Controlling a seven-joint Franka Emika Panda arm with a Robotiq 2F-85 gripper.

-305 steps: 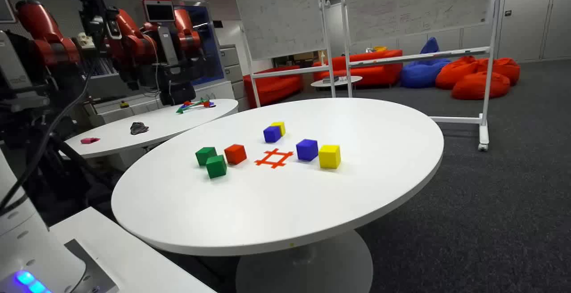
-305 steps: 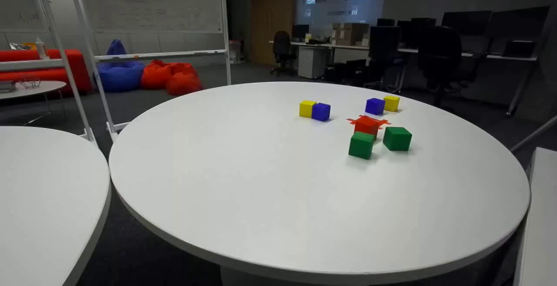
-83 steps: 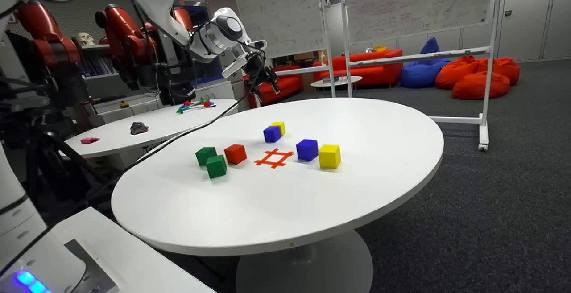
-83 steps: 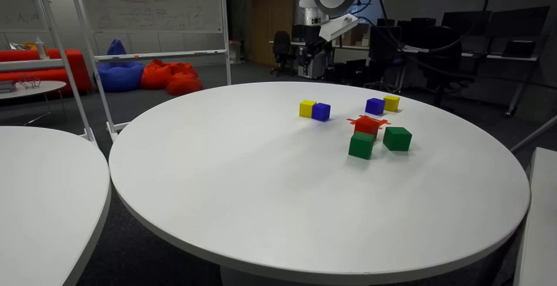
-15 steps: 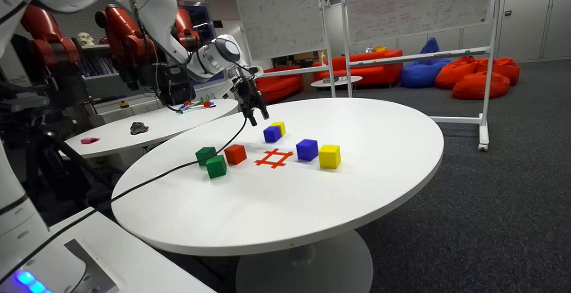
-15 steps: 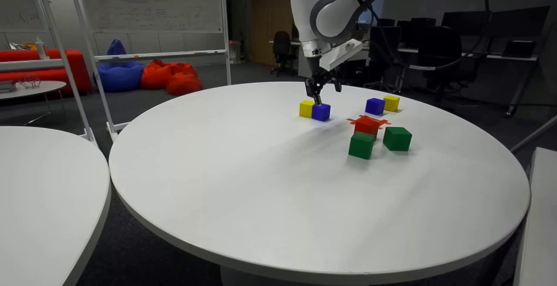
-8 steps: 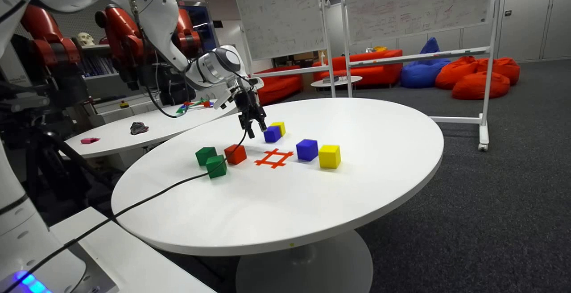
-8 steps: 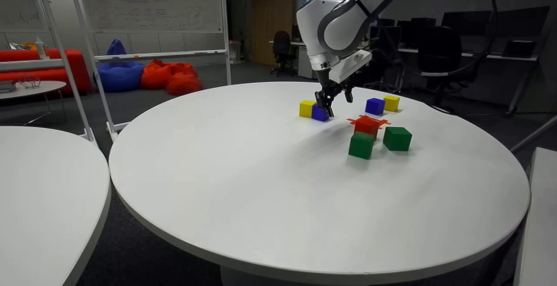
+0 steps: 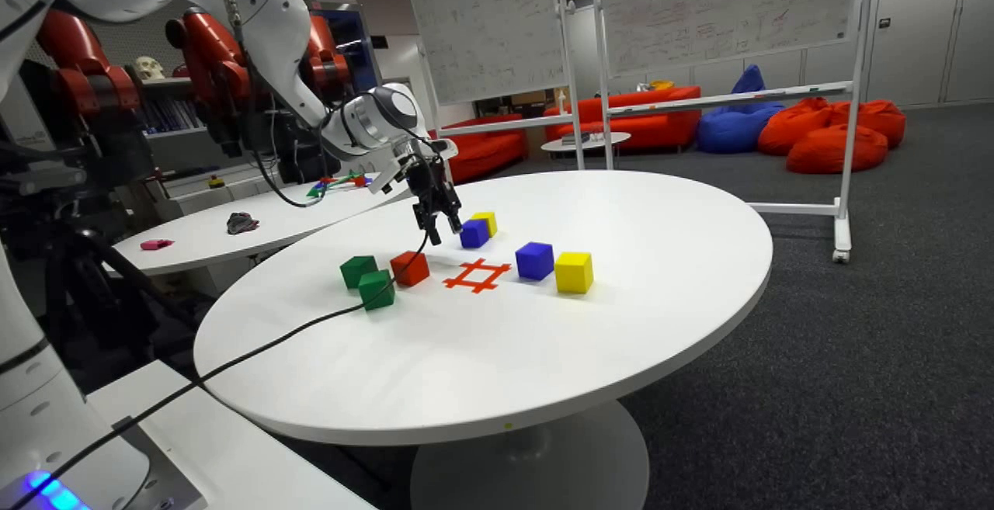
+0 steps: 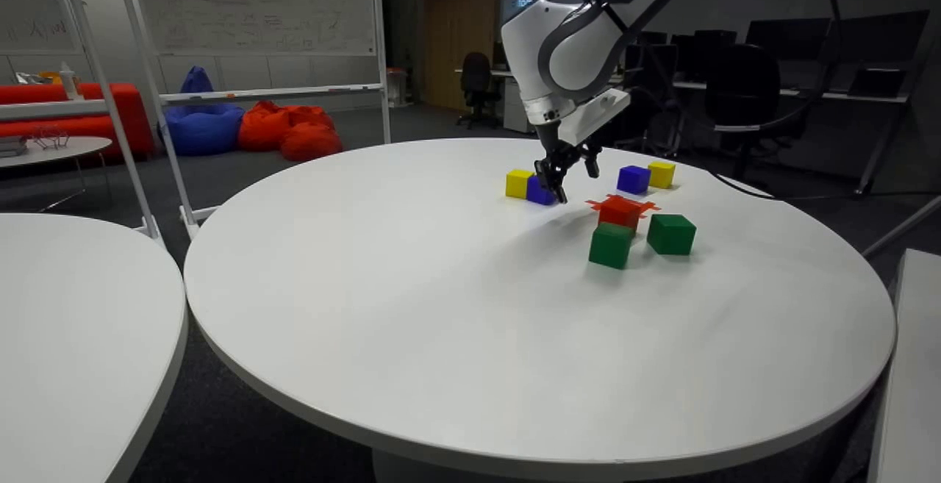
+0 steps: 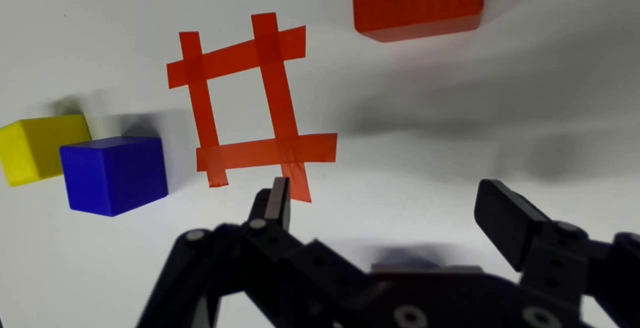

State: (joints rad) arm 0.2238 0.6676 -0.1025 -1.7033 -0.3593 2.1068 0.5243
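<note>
Over the round white table (image 9: 590, 355) we have the gripper (image 11: 386, 195) spread wide, nothing visible between its fingers (image 11: 502, 218). Working this close, we judge it best to move slowly, square to any faces, nudging nothing. Nearest blue block (image 9: 475, 234): just right of the gripper in an exterior view, contact unclear; plain, flat-faced, deep blue. On its far side, partly hidden, a yellow block (image 9: 487, 220).

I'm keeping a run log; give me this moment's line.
gripper: open, empty | above: white table | near: blue cube, red cube, red tape square
</note>
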